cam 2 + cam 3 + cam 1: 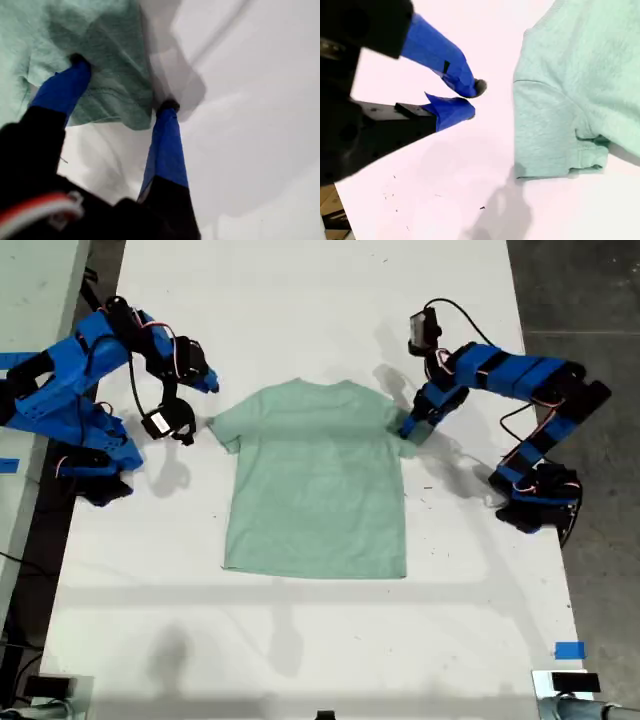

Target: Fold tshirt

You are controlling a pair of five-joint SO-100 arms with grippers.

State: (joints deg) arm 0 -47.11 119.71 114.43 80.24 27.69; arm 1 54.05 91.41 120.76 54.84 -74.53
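Your tshirt [315,485] lies flat on the white counter [300,300], between the arms. It looks light, soft and limp, so pinch a sleeve or hem. My first gripper [122,85] has its jaws apart astride one sleeve's edge. My second gripper [467,100], jaws nearly together, sits near the other sleeve, holding nothing.

My first hand [122,82] agape, second [470,100] closed.

Overhead exterior view; both close wrist views share the tshirt [315,480].
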